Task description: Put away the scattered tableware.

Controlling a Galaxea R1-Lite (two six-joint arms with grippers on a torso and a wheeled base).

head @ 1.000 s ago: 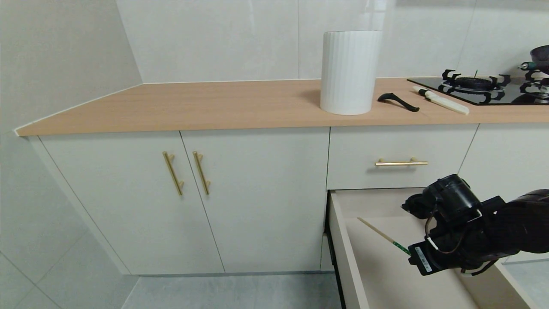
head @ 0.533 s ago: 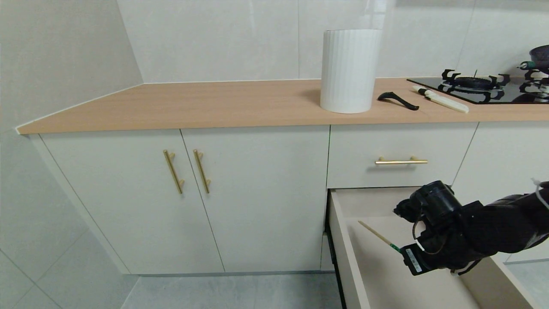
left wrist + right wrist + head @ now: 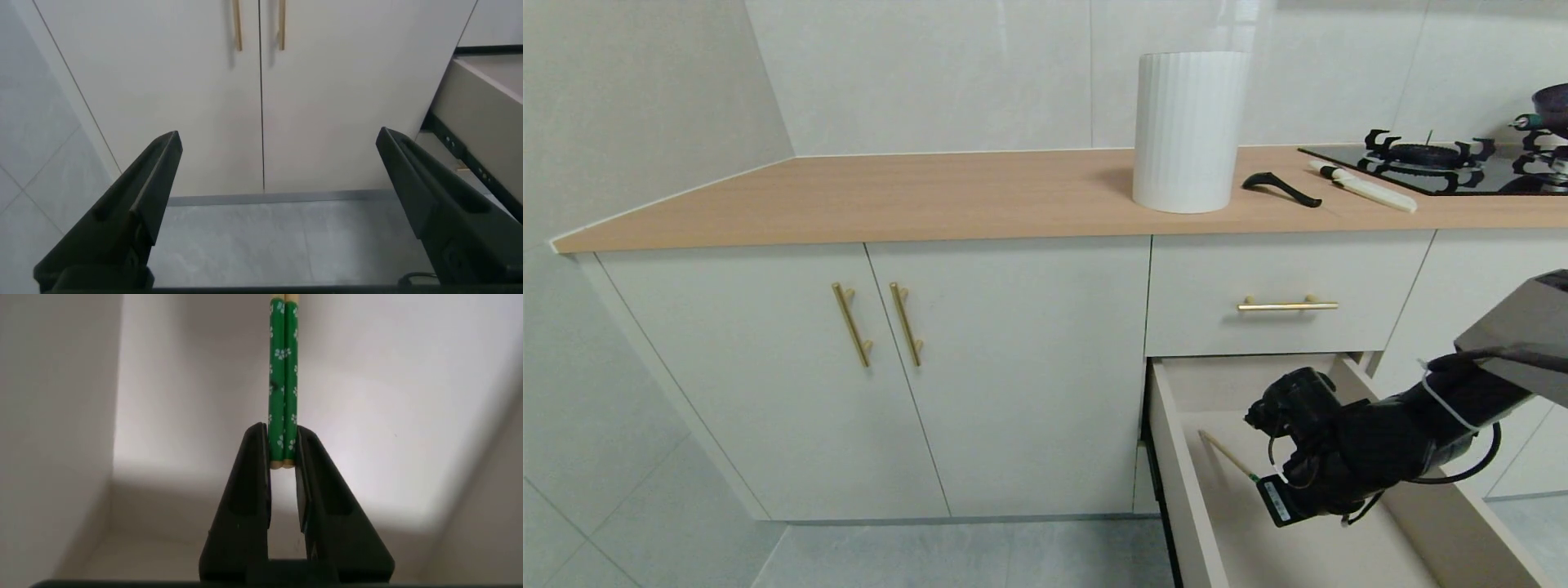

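Note:
My right gripper is inside the open lower drawer, shut on a pair of chopsticks with green flowered ends. Their wooden tips point toward the drawer's back left corner. On the countertop lie a black-handled utensil and a cream knife, to the right of a white ribbed container. My left gripper is open, down near the floor in front of the double cabinet doors, with nothing between its fingers.
A gas hob sits at the counter's right end. A shut drawer with a gold handle is right above the open one. The double doors with gold handles stand shut at left. Grey floor tiles lie below.
My right arm has moved left and deeper down into the drawer, carrying the chopsticks. The head view has shifted slightly.

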